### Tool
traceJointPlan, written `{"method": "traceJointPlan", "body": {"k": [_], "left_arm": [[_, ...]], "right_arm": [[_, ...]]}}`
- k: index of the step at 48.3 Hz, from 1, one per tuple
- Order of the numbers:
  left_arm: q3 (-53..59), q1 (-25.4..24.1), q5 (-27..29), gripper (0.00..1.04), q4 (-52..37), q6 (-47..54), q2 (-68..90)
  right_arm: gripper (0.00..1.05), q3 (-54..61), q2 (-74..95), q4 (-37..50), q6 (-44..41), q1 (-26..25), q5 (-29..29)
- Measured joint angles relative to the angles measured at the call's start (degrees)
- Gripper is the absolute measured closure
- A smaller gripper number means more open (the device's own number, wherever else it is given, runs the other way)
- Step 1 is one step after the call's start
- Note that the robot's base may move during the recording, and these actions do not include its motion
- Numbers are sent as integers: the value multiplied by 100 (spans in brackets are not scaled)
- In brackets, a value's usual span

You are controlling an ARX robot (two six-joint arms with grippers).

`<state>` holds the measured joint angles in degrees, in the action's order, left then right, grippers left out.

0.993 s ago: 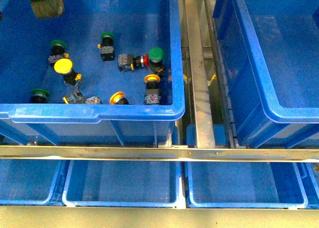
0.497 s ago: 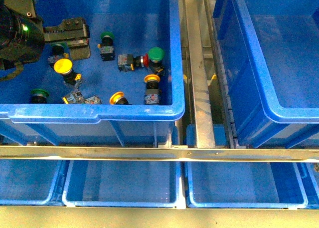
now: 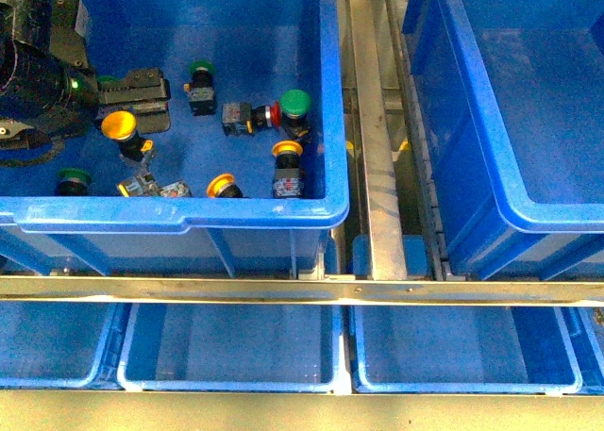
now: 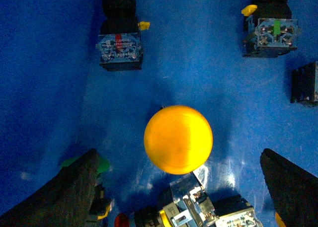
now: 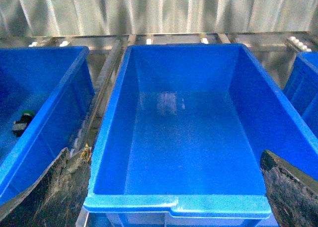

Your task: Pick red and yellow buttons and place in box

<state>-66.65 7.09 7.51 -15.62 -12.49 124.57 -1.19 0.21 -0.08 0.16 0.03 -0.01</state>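
- Front view: the left gripper (image 3: 142, 101) is down inside the left-hand crate (image 3: 189, 209), right by the yellow button (image 3: 120, 124), which stands cap-up near the crate's left end. My guess is it's going for that one because it's upright with a bit of room around it.
- The red button (image 3: 272, 113) lies on its side further right, its cap touching a green switch (image 3: 295, 101), so that looks like a messier grab.
- An orange-capped switch (image 3: 288, 149) and a second orange cap (image 3: 221, 183) sit near the front wall.
- The box (image 3: 500, 167) is off to the right, past the metal rail (image 3: 373, 167). The crate wall and the rail both need clearing on the way over.
- Left wrist view: the gripper is spread wide and empty, with a finger (image 4: 69, 192) on either side of the yellow cap, not touching it. It's crowded though. A metal-bodied switch (image 4: 198, 209) sits just beside the button, and a green bit (image 4: 102, 163) is tight against one finger and could get nudged or pinched.
- Right wrist view: the right gripper (image 5: 164, 155) looks down into the box, spread apart and holding nothing. The box looks empty to me, so neither button is in yet.
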Motion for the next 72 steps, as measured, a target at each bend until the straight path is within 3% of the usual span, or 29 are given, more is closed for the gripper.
{"method": "traceJointPlan", "body": {"k": [35,50,61,72], "left_arm": [[-833,-177,-175,8,227,234,776],[-855,-179,-286,69,227,245,787],[-857,-181,-354,70,254,254,787],[-804,-192,-1189,70,201,-404,398]], "right_arm": [[6,0,-2,0,0,0,-2],[6,0,0,0,0,0,0],[6,0,0,0,0,0,0],[6,0,0,0,0,0,0]]}}
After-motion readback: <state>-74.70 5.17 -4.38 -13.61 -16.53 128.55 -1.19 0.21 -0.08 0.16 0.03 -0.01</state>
